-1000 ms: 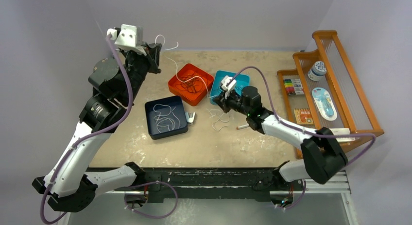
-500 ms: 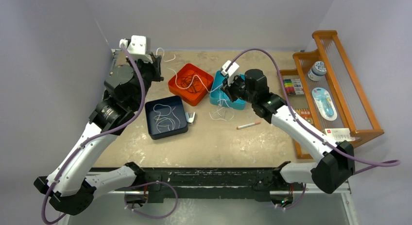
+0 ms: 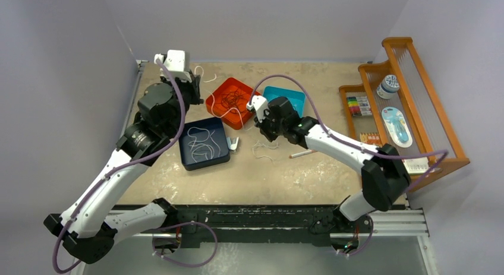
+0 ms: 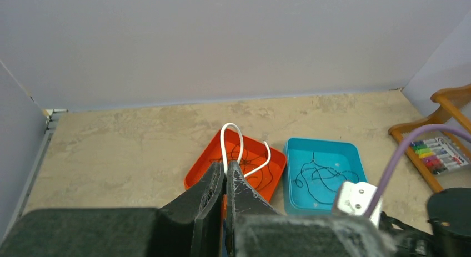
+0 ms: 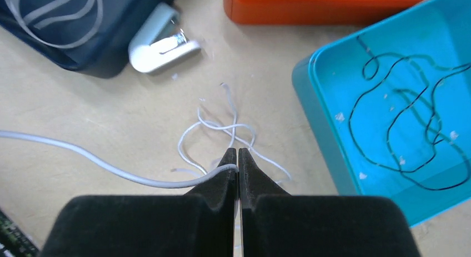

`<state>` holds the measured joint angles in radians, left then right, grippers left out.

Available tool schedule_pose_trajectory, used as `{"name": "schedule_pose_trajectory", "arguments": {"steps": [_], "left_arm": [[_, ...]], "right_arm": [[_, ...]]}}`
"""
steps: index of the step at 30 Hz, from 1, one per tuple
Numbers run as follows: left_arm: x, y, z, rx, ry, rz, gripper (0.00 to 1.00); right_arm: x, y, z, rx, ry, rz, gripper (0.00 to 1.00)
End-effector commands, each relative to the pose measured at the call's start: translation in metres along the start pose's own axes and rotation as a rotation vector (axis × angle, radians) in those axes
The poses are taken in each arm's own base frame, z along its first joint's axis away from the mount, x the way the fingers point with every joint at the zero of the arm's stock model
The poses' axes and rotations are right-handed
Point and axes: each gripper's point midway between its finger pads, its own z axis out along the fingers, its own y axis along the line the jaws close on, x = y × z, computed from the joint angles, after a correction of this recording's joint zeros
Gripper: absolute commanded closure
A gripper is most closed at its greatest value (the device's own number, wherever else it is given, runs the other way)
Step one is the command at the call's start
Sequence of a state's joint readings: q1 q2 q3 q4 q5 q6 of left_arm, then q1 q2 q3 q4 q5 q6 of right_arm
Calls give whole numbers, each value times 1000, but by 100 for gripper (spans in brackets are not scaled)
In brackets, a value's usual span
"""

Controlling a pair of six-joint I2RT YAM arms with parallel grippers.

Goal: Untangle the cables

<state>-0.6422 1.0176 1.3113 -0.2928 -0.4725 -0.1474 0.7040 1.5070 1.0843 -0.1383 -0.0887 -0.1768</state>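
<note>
A white cable (image 3: 221, 108) stretches from my left gripper (image 3: 198, 88) across the orange tray (image 3: 221, 91) to my right gripper (image 3: 260, 123). In the left wrist view the left gripper (image 4: 226, 167) is shut on this cable, which loops (image 4: 233, 136) out above the fingertips. In the right wrist view the right gripper (image 5: 237, 152) is shut on the same cable (image 5: 111, 165), low over a loose whitish tangle (image 5: 222, 126) on the table. Dark cables lie in the orange tray (image 4: 201, 165). A black cable (image 5: 405, 112) lies in the teal tray (image 5: 325, 129). A white cable (image 3: 202, 145) lies in the dark blue tray (image 3: 185, 159).
A small white clip (image 3: 235, 144) lies beside the dark blue tray. A white-and-orange pen (image 3: 303, 153) lies right of the loose tangle (image 3: 264, 147). A wooden rack (image 3: 416, 108) with markers and packages stands at the right edge. Walls close the back and left.
My right gripper has moved down a little, low over the loose tangle. My left gripper has moved down, still holding the cable.
</note>
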Motion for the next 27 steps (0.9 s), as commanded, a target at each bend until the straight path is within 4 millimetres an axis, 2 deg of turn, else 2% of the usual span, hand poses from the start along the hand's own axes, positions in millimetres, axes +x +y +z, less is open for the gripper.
{"name": "schedule_pose_trajectory", "arguments": {"steps": [1,6,12,18,20,27], "left_arm": [[1,-10,6,29,-24,-58,100],[16,-16,12,47,3,-66,100],[41,-29,22,86,55,-83,100],[67,-39,32,106,101,-119,100],[77,-41,35,106,120,-126,100],[98,-40,40,79,162,-145,100]], "right_arm": [[20,-12,6,103,100,20,100],[40,-32,3,248,195,38,100],[33,-62,-24,442,188,68,100],[37,-84,-47,603,212,68,100],[35,-87,-52,629,195,74,100],[25,-84,-48,609,129,73,100]]}}
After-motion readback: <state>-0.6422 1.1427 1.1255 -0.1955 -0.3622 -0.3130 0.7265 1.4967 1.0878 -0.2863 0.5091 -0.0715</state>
